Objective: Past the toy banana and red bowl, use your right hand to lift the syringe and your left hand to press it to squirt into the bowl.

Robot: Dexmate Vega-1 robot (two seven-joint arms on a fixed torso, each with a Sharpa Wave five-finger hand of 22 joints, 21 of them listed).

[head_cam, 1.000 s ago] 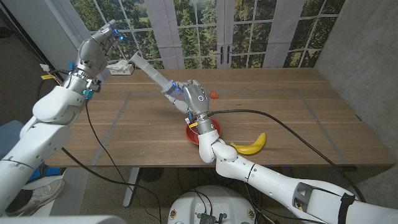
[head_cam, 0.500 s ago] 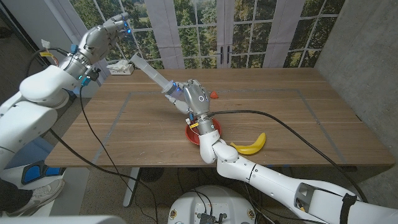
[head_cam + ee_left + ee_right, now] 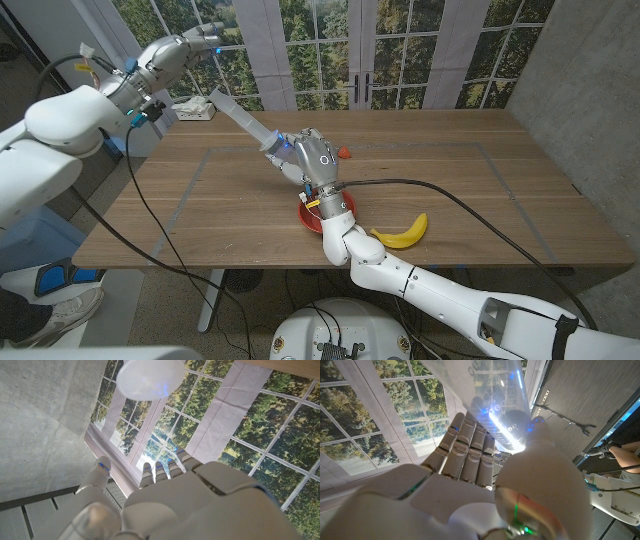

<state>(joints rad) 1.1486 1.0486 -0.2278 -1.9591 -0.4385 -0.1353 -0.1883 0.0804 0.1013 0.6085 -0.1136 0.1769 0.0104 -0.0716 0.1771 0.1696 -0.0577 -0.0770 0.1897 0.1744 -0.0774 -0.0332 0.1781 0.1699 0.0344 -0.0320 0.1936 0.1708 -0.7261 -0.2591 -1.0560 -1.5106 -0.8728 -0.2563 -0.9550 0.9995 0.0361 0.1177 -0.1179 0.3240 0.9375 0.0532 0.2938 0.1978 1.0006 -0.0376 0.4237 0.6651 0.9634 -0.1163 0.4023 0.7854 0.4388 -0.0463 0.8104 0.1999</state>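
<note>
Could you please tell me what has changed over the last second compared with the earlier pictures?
The left hand, raised and holding nothing, has swung toward the windows, its arm sweeping across the picture's left side. The right hand keeps gripping the syringe tilted above the red bowl. The toy banana has not moved.

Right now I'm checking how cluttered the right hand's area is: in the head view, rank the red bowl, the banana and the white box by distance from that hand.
Measured from the right hand:
1. Red bowl, just under the hand, on the near side.
2. Banana, farther toward the table's near edge, on the robot's right.
3. White box, at the far left corner, beyond the syringe the hand holds.
</note>
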